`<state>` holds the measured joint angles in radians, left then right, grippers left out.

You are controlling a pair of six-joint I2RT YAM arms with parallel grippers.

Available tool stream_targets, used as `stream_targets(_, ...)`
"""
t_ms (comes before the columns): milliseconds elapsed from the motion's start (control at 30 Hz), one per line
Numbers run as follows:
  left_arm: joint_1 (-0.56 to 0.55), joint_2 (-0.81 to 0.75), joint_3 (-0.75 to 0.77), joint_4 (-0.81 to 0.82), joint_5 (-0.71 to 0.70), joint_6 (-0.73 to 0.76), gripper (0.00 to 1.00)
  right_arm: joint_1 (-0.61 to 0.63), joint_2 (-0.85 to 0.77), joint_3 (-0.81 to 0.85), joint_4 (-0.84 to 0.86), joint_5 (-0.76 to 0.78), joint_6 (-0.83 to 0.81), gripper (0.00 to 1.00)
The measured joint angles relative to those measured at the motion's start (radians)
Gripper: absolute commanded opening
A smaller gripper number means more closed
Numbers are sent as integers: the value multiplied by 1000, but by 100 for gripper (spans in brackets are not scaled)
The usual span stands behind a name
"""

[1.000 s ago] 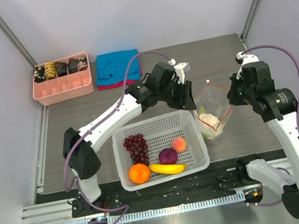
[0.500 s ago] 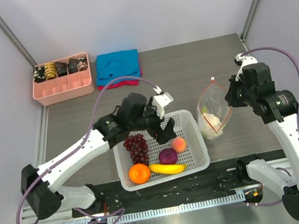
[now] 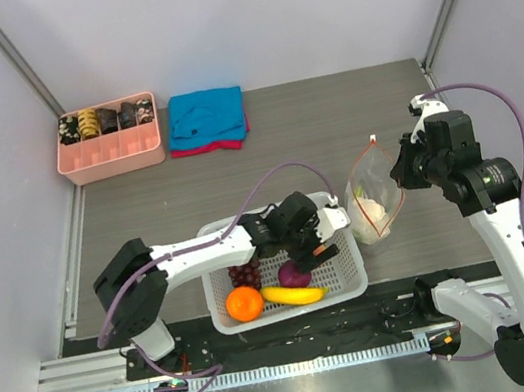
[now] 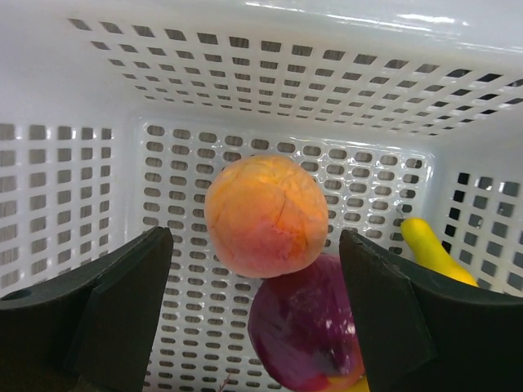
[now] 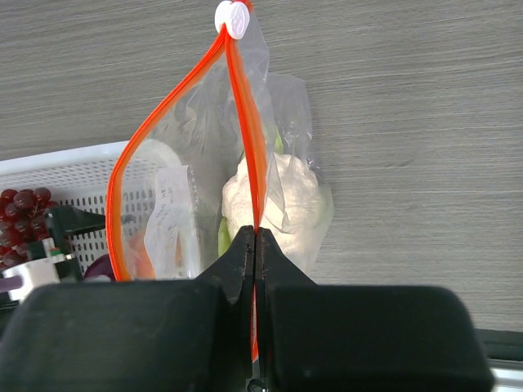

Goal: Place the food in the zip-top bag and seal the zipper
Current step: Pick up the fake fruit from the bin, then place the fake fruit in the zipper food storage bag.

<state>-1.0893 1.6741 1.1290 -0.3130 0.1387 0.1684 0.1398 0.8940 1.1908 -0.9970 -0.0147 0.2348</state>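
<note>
Left gripper (image 4: 255, 253) now low in basket (image 4: 245, 73); grey woodgrain table (image 3: 329, 113), pale walls (image 3: 211, 22).

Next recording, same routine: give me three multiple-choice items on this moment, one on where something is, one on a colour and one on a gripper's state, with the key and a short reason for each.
1. Where is the cauliflower?
A. in the pink tray
B. inside the zip-top bag
C. on the blue cloth

2. What colour is the zipper?
A. blue
B. green
C. orange-red

3. How does the left gripper stand?
A. open, with the peach between its fingers
B. shut on the banana
C. shut on nothing

Key:
1 B: the right wrist view shows it behind the bag's clear plastic.
2 C: the strip along the bag's mouth is orange-red.
3 A: the left wrist view shows one finger on each side of the peach, with a small gap on both sides.
</note>
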Motion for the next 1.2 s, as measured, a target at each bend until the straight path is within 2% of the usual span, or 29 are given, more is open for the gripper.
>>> stream_targets(67,-8,27,0,9,-13,12,77,0,0,0,0,-2,0,1)
stream_targets(167,-16,50,0,10,-23,21,58,0,0,-2,0,-6,0,1)
stream_targets(200,-16,58,2,7,-29,23,46,0,0,-3,0,-6,0,1)
stream_targets(267,-16,63,13,-6,-32,22,32,0,0,-3,0,-6,0,1)
stream_targets(300,-16,61,21,-15,-34,23,30,0,0,-3,0,-6,-1,1)
stream_targets(533,-16,-95,109,-90,-8,-8,29,0,0,-3,0,-17,0,1)
stream_targets(633,-16,-191,210,-77,-7,-35,31,0,0,-3,0,-27,0,1)
stream_targets(733,-15,-213,327,-19,-12,-84,31,0,0,-4,0,-33,1,1)
stream_targets(933,-15,-113,505,56,-6,-198,31,0,3,-4,0,-36,6,1)
stream_targets(1200,-15,102,541,60,-7,-246,33,0,8,-3,0,-23,13,1)
